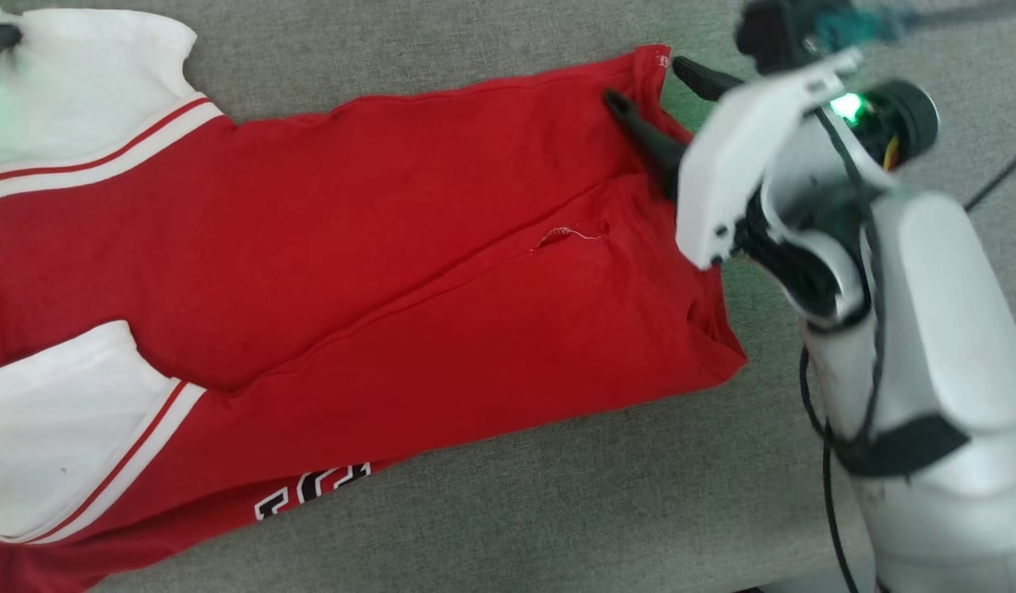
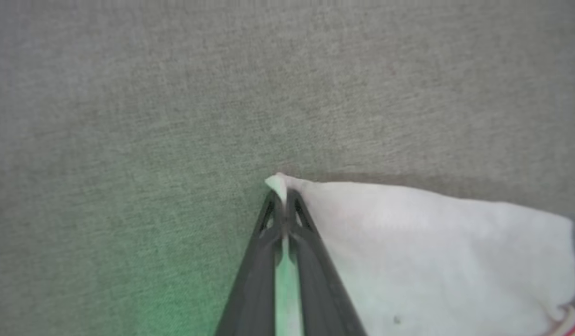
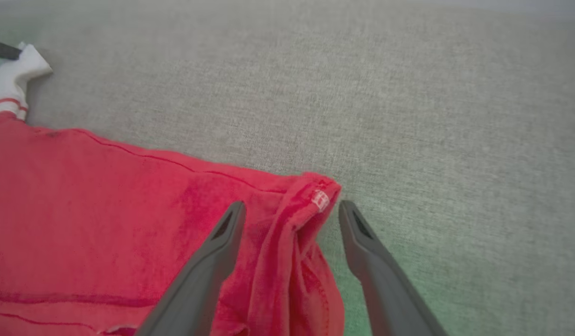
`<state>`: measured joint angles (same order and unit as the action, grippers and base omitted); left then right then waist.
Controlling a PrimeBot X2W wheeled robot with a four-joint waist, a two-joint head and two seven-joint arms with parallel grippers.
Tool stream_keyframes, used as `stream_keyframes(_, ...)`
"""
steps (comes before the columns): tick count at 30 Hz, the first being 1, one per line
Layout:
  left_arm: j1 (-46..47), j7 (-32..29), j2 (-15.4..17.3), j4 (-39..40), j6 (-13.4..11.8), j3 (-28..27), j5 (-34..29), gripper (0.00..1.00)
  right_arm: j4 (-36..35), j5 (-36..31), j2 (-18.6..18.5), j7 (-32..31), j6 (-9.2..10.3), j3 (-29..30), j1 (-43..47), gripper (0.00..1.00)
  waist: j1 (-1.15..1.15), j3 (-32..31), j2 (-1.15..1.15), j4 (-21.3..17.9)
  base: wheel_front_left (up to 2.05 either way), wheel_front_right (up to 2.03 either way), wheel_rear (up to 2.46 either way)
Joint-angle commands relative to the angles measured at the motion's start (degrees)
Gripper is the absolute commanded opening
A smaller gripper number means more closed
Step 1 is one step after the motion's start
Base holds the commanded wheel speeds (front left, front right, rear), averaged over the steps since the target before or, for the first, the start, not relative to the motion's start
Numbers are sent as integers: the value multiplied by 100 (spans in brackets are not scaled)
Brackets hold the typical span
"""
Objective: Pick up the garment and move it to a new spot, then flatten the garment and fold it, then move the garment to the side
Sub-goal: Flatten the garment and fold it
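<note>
The red jersey (image 1: 376, 247) lies stretched over the grey woven surface (image 1: 557, 511), folded along its length. In the head view its hem points to 2 o'clock and its white sleeves to 9 and 11 o'clock. My left fingers (image 2: 281, 198) are pressed together on the tip of the far white sleeve (image 2: 432, 242); I judge this is to hold that end. My right fingers (image 3: 292, 210) stand wide apart around the hem corner (image 3: 310, 186) with its small label, one over red cloth, one over bare surface, and they grip nothing. I think both ends are wanted for a lift or a fold. The black lettering (image 1: 310, 490) at 7 o'clock is mostly tucked under and unreadable. The collar end runs out of the picture at 9 o'clock. Whether my right fingertips touch the surface, I cannot tell.
</note>
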<state>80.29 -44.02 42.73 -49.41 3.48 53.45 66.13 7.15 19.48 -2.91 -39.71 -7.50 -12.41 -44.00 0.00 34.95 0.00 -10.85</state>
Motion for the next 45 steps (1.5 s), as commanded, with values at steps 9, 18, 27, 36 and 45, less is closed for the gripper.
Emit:
stream_keyframes(9, -176, 202, -513, -133, 123, 156, -43, 0, 1628, 112, 23, -1552, 2, -512, -1000, 62, 0, 15, 0, 222, 0, 0, 0)
stream_keyframes(18, -103, 622, -591, -203, 236, 65, -33, 0, 1787, -39, -28, -1631, 3, -462, -1255, 0, 0, -228, 0, 517, 0, 0, 0)
stream_keyframes(27, -107, 858, -587, -60, 355, -23, 81, 0, 1362, 25, -369, -1096, 3, -344, -928, 0, 0, -666, 0, 811, 0, 0, 0)
stream_keyframes(36, -341, 723, -286, 619, 398, 11, 283, 0, 745, 302, -949, -923, 3, -366, -375, 0, 0, -1133, 0, 1085, 0, 0, 0)
stream_keyframes(45, -1146, 346, 308, 2191, -223, 55, 560, 0, -234, 791, -1540, -1175, 3, -476, 344, 0, 0, -1482, 0, 1300, 0, 0, 0)
